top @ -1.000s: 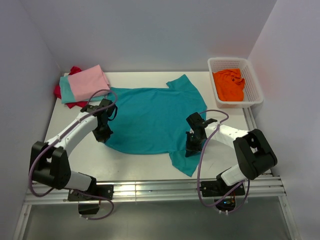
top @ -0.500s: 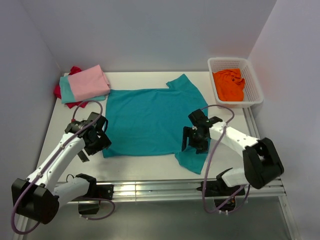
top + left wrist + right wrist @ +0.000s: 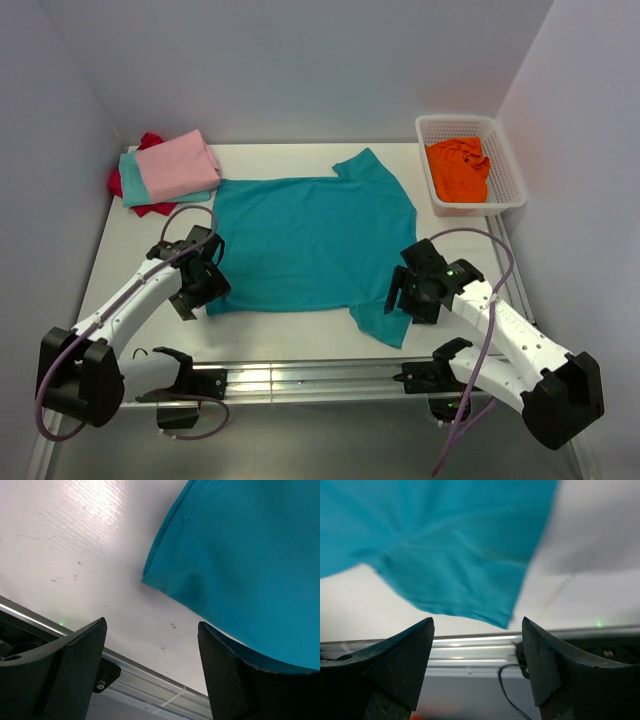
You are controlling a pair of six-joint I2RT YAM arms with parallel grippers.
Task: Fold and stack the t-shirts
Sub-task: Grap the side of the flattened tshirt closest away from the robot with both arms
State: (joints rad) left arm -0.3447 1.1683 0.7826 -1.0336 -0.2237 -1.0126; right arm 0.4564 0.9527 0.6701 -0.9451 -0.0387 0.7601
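Observation:
The teal t-shirt [image 3: 305, 240] lies spread flat in the middle of the table, one sleeve at the back and one at the near right. My left gripper [image 3: 197, 287] stands open beside the shirt's near left corner [image 3: 165, 575], holding nothing. My right gripper [image 3: 408, 297] is open just right of the near sleeve [image 3: 455, 555], also holding nothing. At the back left is a folded pile: a pink t-shirt [image 3: 176, 165] on top, a light aqua one [image 3: 134, 186] under it, a red one [image 3: 150, 141] at the bottom. An orange t-shirt [image 3: 458, 168] lies crumpled in the basket.
The white mesh basket [image 3: 511, 172] stands at the back right corner. A metal rail [image 3: 320, 375] runs along the table's near edge, below both grippers. White walls close in the left, back and right sides.
Both grippers went from shut on the teal shirt's lower part to open, letting it go. The shirt now lies flatter. The left arm has drawn back a little toward the near edge; the right has moved up and to the right.

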